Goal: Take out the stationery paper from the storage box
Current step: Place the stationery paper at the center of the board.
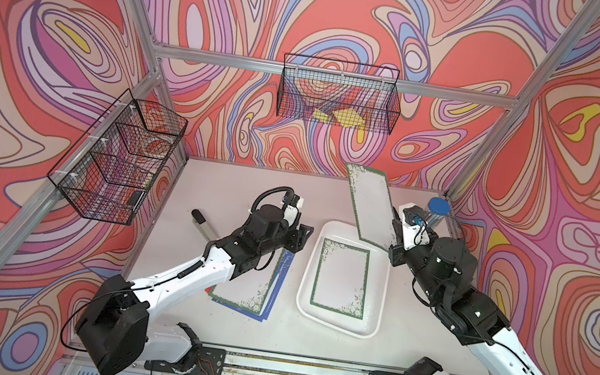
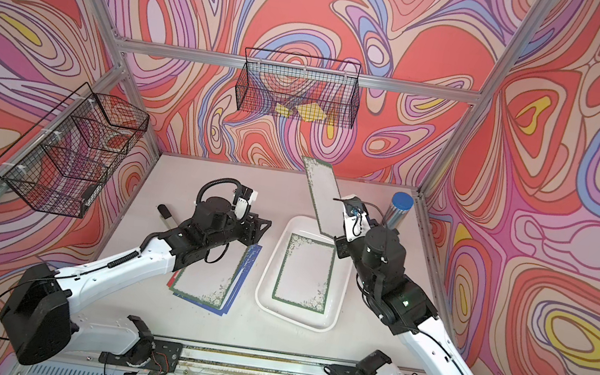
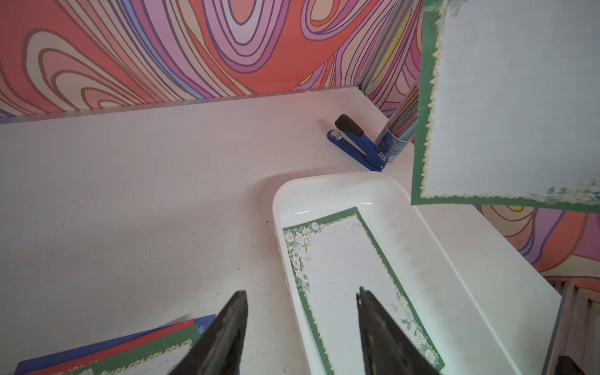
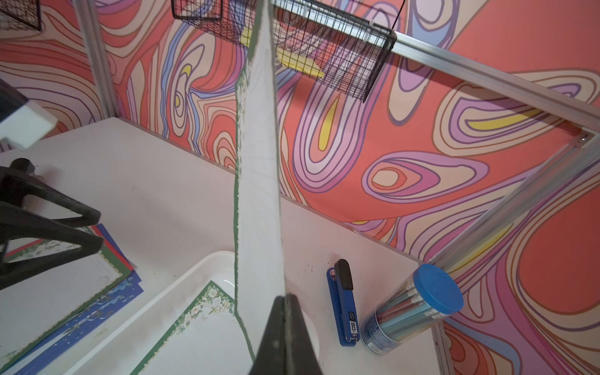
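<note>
The storage box (image 1: 305, 278) (image 2: 263, 280) (image 3: 281, 201) (image 4: 194, 269) is a shallow white tray in the middle of the table. A green-bordered stationery paper sheet (image 1: 342, 279) (image 2: 304, 274) (image 3: 350, 276) (image 4: 201, 334) lies flat in it. A second green-bordered sheet (image 1: 370, 203) (image 2: 319, 195) (image 3: 506, 107) (image 4: 258, 162) hangs tilted above the box's far end. My right gripper (image 1: 394, 226) (image 4: 285, 298) is shut on its near edge. My left gripper (image 1: 303, 233) (image 2: 262, 227) (image 3: 302, 293) is open and empty, above the box's left rim.
A pile of sheets (image 1: 251, 290) (image 2: 203, 283) (image 3: 130, 354) (image 4: 65, 276) lies left of the box, under the left arm. A blue stapler (image 3: 357, 146) (image 4: 344, 302) and a pencil tube (image 1: 436, 213) (image 4: 412, 311) stand far right. Wire baskets (image 1: 338, 93) (image 1: 117, 157) hang on the walls.
</note>
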Controlling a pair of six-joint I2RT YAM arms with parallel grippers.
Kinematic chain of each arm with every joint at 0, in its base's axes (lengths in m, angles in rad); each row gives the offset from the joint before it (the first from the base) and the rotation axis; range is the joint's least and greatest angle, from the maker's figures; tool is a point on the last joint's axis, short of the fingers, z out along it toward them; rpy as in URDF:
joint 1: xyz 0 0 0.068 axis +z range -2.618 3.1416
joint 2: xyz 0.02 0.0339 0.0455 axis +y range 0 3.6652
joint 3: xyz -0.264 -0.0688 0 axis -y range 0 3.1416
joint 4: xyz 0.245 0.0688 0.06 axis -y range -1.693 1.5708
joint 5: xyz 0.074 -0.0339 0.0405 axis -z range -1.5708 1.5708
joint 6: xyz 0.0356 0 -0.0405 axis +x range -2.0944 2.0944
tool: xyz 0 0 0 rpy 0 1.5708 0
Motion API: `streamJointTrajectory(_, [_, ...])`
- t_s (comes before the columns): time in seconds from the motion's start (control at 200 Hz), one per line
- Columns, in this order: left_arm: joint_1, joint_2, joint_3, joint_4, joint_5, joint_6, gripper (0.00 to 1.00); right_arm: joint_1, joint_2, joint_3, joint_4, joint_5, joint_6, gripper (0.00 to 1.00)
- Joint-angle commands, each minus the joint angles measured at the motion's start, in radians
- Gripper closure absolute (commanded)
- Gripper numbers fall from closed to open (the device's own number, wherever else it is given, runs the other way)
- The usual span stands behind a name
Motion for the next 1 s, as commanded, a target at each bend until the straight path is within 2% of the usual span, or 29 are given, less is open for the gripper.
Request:
streamJointTrajectory(0.0, [-0.006,-0.053,-0.031,0.180,0.012,0.054,0.39,0.007,-0.054,-0.029,0.106,-0.103,-0.041,1.00])
streamJointTrajectory(0.13, [-0.005,-0.104,-0.090,0.287,0.018,0.116,0.37,0.007,-0.111,-0.036,0.146,-0.163,-0.060,1.00])
streamJointTrajectory(0.24, [-0.005,-0.134,-0.100,0.303,0.060,0.182,0.35,0.006,-0.146,-0.033,0.161,-0.196,-0.057,1.00])
streamJointTrajectory(0.305, [-0.005,-0.150,-0.102,0.308,0.077,0.210,0.23,0.007,-0.164,-0.030,0.159,-0.223,-0.051,1.00])
streamJointTrajectory(0.406, [-0.005,-0.177,-0.119,0.339,0.115,0.241,0.21,0.007,-0.195,-0.034,0.178,-0.246,-0.029,1.00])
streamJointTrajectory(0.481, [-0.005,-0.202,-0.146,0.391,0.160,0.258,0.08,0.006,-0.216,-0.037,0.190,-0.263,-0.005,1.00])
streamJointTrajectory(0.586, [-0.005,-0.232,-0.176,0.443,0.264,0.296,0.02,0.006,-0.235,-0.029,0.199,-0.288,0.021,1.00])
streamJointTrajectory(0.796, [-0.005,-0.249,-0.151,0.418,0.439,0.323,0.02,0.007,-0.265,-0.045,0.247,-0.332,0.086,1.00])
streamJointTrajectory(0.991, [-0.005,-0.236,-0.117,0.468,0.547,0.228,0.08,0.008,-0.263,-0.035,0.234,-0.405,0.115,1.00])
